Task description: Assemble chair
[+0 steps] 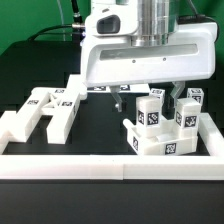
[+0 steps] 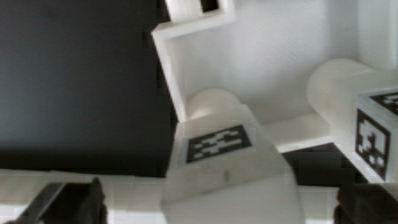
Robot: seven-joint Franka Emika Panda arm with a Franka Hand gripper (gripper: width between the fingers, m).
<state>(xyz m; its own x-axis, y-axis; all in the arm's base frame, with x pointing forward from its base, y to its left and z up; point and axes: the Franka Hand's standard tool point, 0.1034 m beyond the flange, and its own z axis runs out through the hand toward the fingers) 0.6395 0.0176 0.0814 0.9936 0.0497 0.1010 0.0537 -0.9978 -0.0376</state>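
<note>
The partly built chair (image 1: 163, 135) stands at the exterior view's right against the corner of the border wall: a boxy seat with two tagged legs standing up from it. My gripper (image 1: 150, 100) hangs right over it, jaws open, one finger on each side of the near-left leg (image 1: 150, 112). In the wrist view that tagged leg (image 2: 222, 150) rises between my dark fingertips (image 2: 68, 203), with gaps on both sides, and my gripper (image 2: 222, 205) is not closed on it. A second tagged leg (image 2: 365, 120) and the seat (image 2: 196, 60) show beside it.
An H-shaped frame (image 1: 45, 110) with tags lies flat at the exterior view's left. Another long white part (image 1: 76, 86) lies behind it. The plain white border wall (image 1: 100, 160) runs along the front and up the right side (image 1: 212, 125).
</note>
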